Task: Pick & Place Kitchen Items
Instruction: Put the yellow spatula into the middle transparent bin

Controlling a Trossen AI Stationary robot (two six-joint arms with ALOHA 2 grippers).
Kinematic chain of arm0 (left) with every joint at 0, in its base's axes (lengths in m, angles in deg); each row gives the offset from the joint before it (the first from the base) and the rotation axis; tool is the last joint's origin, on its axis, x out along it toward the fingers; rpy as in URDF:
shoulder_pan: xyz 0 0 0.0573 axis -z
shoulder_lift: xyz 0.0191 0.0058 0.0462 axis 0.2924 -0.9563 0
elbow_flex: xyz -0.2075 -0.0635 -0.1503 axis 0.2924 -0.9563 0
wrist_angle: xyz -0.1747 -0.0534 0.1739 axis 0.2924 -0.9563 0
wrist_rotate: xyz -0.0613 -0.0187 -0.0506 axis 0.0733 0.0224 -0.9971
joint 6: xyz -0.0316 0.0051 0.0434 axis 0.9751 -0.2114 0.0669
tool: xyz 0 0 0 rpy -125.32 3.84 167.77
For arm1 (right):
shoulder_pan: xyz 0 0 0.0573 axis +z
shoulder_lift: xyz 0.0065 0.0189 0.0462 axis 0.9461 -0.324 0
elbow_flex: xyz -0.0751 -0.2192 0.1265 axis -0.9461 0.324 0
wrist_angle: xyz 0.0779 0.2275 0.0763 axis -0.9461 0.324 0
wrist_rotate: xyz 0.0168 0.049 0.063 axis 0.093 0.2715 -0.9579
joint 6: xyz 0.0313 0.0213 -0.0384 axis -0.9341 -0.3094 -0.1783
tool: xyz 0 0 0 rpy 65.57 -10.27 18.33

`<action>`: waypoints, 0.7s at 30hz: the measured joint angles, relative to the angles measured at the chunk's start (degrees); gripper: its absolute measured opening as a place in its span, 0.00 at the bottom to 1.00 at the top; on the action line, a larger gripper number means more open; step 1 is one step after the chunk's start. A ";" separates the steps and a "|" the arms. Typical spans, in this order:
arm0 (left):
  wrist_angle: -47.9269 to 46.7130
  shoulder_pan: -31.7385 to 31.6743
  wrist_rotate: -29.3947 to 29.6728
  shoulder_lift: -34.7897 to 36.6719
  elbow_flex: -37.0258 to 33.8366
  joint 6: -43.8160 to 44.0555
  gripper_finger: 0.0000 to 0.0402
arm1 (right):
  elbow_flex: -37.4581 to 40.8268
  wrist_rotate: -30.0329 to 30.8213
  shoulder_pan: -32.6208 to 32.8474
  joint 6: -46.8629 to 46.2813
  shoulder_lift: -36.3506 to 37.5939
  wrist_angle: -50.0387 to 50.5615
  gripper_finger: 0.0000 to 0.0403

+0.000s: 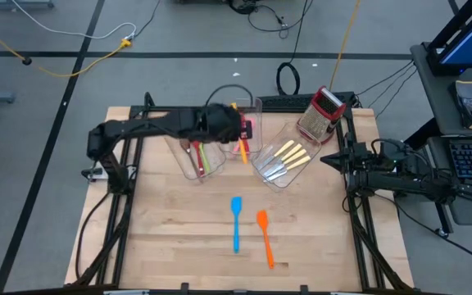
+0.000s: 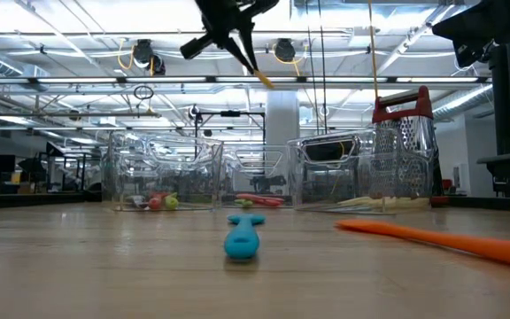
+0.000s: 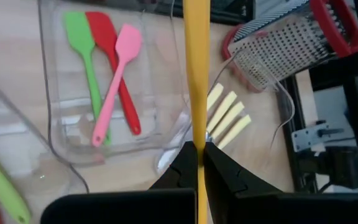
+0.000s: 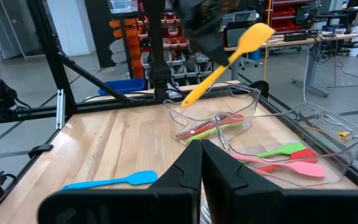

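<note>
Nearest on the desk (image 1: 179, 246): orange spatula (image 1: 265, 238) and, just left of it, blue spatula (image 1: 236, 222), both flat on the wood, apart from each other and untouched. Likely light, with stiff slim handles and soft flexible blades; best pinched across the handle near mid-length, since a grip on the blade would bend and a round handle may roll under closing fingers. Farther back, a row of clear bins: left bin (image 1: 197, 157) with spoons, middle bin (image 4: 303, 152) with green, red and pink spatulas (image 3: 114, 81), right bin (image 1: 281, 160) with cream-handled cutlery (image 1: 289, 157), tilted toward the box grater (image 1: 319, 113) at the far right. Above the middle bin, left gripper (image 1: 234, 131) clamped on the yellow spatula (image 3: 196, 87), held partway along the handle, clear of the desk and hanging tilted with the blade uppermost and close beside the fingers, so prone to swing or pivot in the pinch; a low release into the bin seems safest. At the right edge of the desk, right gripper (image 4: 201, 163) closed on nothing, waiting, well apart from both loose spatulas.
</note>
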 joint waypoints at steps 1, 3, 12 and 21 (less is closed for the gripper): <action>0.41 -1.14 -1.34 0.05 0.00 -1.65 0.01 | 0.02 0.00 0.00 0.01 0.00 0.00 0.00; 1.81 -3.31 -3.58 0.06 0.00 -4.37 0.01 | 0.01 0.00 0.00 0.01 0.00 0.02 0.00; 7.48 -11.56 -12.47 0.04 0.00 -13.93 0.00 | 0.00 0.00 0.00 0.01 0.00 0.02 0.00; 7.62 -17.27 -16.70 -0.32 0.00 -18.29 0.00 | 0.00 0.00 0.00 0.01 0.00 0.02 0.00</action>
